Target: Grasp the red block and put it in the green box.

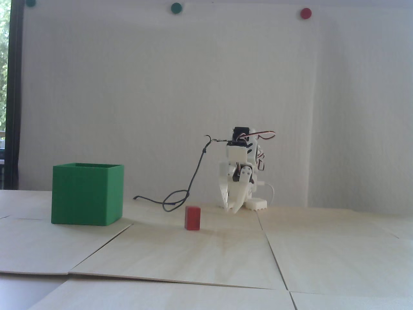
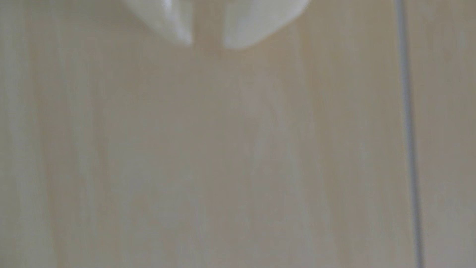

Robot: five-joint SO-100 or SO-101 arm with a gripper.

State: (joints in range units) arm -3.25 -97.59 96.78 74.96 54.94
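Observation:
In the fixed view the small red block [image 1: 192,218] stands upright on the pale wooden table, left of and nearer the camera than the arm. The big open-topped green box [image 1: 87,197] sits further left. My white gripper [image 1: 233,210] points down at the back of the table, its tips just above the surface, to the right of the block and apart from it. It holds nothing. The blurred wrist view shows only my gripper [image 2: 208,43] over bare wood, its fingertips drawn close with a thin strip of table between them. Block and box are out of that view.
A black cable [image 1: 180,197] loops on the table between box and arm, behind the block. The arm's white base piece [image 1: 256,204] sits beside the gripper. Table panels meet in seams [image 2: 409,134]. Round green [image 1: 176,7] and red [image 1: 305,13] dots hang on the wall.

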